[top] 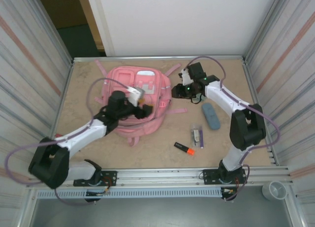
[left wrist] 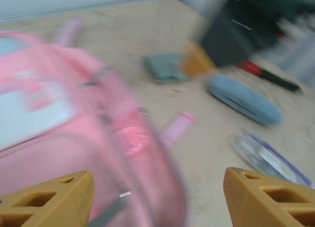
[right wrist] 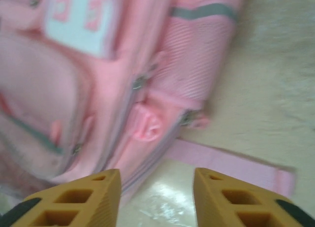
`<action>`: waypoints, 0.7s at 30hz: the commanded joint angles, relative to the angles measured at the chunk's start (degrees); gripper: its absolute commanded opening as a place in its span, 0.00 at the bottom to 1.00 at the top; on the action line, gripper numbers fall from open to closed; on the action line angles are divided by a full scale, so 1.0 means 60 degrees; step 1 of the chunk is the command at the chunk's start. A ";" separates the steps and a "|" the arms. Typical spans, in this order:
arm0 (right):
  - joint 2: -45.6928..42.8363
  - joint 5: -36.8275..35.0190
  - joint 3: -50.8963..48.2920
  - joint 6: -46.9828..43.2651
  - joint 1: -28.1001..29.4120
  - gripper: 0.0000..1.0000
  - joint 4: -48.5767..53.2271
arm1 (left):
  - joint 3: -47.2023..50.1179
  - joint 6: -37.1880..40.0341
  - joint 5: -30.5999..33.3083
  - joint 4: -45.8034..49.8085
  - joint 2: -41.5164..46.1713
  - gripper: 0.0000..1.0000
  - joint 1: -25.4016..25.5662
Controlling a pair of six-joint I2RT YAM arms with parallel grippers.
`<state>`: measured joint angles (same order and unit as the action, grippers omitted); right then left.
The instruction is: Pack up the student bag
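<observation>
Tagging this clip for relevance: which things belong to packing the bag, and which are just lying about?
Job: pink backpack; likely contents: blue-grey pencil case, orange highlighter, clear pen packet.
Lying about: grey round object beyond the table rail.

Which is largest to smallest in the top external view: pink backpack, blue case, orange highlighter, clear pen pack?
1. pink backpack, by far the largest
2. blue case
3. clear pen pack and orange highlighter: they look about alike, so I can't rank them
</observation>
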<state>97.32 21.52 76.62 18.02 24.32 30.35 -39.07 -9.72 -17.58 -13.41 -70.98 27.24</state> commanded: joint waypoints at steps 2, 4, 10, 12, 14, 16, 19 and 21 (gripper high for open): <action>0.0014 -0.0390 -0.0421 0.0460 0.1304 0.48 -0.1248 | 0.0729 -0.3080 0.1005 0.1547 0.0793 0.69 -0.2103; 0.0372 -0.0760 -0.0114 0.0227 0.1532 0.48 -0.1182 | 0.0645 -0.3014 0.0870 0.1994 0.0739 0.69 -0.2401; 0.1478 -0.0527 0.0717 -0.1526 0.1095 0.48 -0.0879 | 0.0442 -0.2894 0.1191 0.3049 0.0609 0.70 -0.2241; 0.1949 0.0178 0.1162 -0.2829 0.0852 0.48 -0.0483 | 0.0528 -0.2935 0.1370 0.3043 0.0570 0.70 -0.2268; 0.2145 0.0517 0.1135 -0.4504 0.0671 0.46 -0.0648 | 0.0535 -0.2966 0.1324 0.3026 0.0537 0.70 -0.2299; 0.2311 0.0738 0.1094 -0.6006 0.0412 0.46 -0.0904 | 0.0520 -0.2966 0.1243 0.2986 0.0521 0.70 -0.2297; 0.2882 0.1107 0.1941 -0.6638 -0.0031 0.46 -0.0682 | 0.0478 -0.2855 0.1323 0.3024 0.0521 0.70 -0.2300; 0.3292 0.1487 0.2584 -0.7190 -0.0156 0.46 -0.0229 | 0.0436 -0.2742 0.1438 0.3119 0.0536 0.70 -0.2300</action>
<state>114.65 25.87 87.35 -14.68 24.40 26.41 -36.29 -26.41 -10.50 3.57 -67.94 13.56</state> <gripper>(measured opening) 0.462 0.701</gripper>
